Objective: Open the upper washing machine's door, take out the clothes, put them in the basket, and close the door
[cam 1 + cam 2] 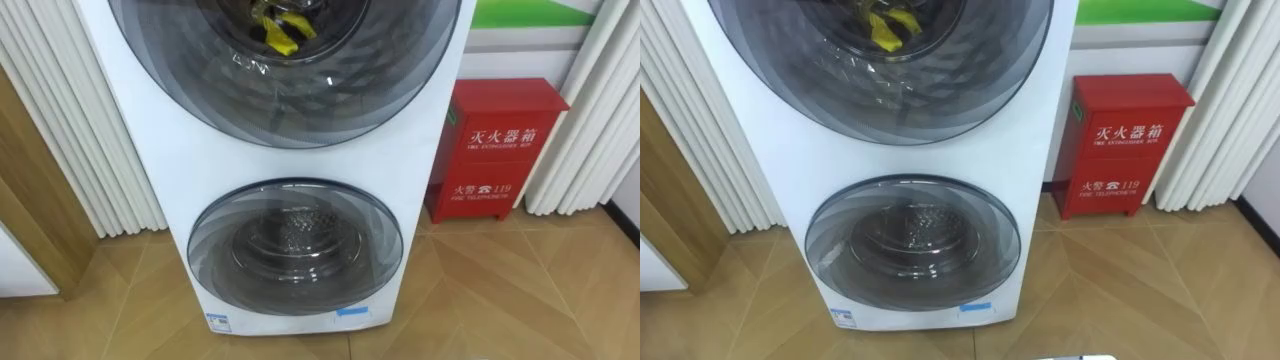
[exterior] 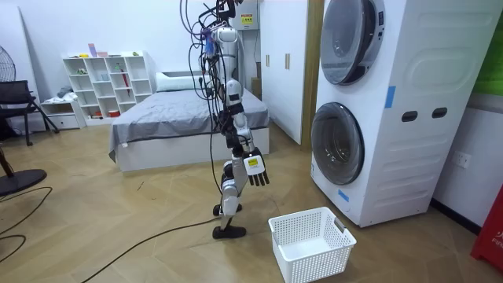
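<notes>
The robot stands on the wood floor, facing the front of the tall white washing machine, with a white plastic basket on the floor between them, at about 5 o'clock from its hand in the room view. Its right hand, the one on the near side of its body, hangs low by its hip. The fingers point down, loosely apart and empty.

The clothes are inside the upper drum. A yellow garment lies bunched with something dark behind the glass of the upper door, at 12 o'clock in the eye views. That door looks closed. From the hand, in the room view, the upper drum sits at about 1 o'clock, well apart and higher than the hand. The lower door is at about 3 o'clock from the hand. It is closed too, and bare metal shows behind its glass.

A red cabinet stands on the floor against the wall, just beside the machine at 3 o'clock in the eye views.
</notes>
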Controlling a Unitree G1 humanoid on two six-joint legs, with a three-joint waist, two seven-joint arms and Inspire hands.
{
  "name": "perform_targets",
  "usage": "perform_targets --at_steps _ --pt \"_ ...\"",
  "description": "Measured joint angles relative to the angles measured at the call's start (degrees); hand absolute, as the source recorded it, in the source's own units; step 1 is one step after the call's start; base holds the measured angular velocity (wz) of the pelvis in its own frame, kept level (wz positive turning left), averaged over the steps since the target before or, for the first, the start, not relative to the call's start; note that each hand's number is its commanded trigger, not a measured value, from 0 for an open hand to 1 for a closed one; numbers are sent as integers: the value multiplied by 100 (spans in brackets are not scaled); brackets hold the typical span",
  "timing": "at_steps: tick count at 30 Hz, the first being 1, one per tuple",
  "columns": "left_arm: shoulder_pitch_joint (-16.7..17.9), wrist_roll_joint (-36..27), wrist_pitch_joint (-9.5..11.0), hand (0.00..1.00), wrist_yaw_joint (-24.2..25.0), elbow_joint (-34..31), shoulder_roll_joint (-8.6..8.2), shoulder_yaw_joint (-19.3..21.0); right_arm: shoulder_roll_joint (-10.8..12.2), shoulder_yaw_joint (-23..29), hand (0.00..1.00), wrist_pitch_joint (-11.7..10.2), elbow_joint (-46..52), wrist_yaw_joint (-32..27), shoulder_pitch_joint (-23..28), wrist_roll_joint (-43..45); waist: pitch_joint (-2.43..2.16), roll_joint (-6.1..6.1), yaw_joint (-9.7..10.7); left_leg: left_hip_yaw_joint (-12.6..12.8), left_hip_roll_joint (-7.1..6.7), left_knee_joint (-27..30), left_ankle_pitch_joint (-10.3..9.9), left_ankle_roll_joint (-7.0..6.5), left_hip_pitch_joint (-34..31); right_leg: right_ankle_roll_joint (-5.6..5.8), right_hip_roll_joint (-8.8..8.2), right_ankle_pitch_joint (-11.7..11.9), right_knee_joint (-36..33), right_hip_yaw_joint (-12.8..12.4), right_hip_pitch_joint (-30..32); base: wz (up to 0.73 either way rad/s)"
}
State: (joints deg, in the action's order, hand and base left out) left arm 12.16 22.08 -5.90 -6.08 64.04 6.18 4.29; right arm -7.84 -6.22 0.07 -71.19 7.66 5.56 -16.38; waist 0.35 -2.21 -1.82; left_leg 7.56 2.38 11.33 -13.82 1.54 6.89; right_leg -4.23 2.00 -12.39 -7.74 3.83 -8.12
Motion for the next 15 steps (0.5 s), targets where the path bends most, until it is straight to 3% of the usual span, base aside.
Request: perform_targets --at_steps 12,15 --pt "-22 -4 14 0 -99 4 7 -20 6 -33 0 -5 1 5 -7 -46 18 15 0 6 -2 4 0 0 -4 0 -2 0 9 -24 6 0" --pt "-81 -17 67 0 -124 5 7 -22 4 -133 0 -8 5 10 -32 -140 4 0 -7 4 -3 5 0 0 -26 0 -5 0 10 3 20 3"
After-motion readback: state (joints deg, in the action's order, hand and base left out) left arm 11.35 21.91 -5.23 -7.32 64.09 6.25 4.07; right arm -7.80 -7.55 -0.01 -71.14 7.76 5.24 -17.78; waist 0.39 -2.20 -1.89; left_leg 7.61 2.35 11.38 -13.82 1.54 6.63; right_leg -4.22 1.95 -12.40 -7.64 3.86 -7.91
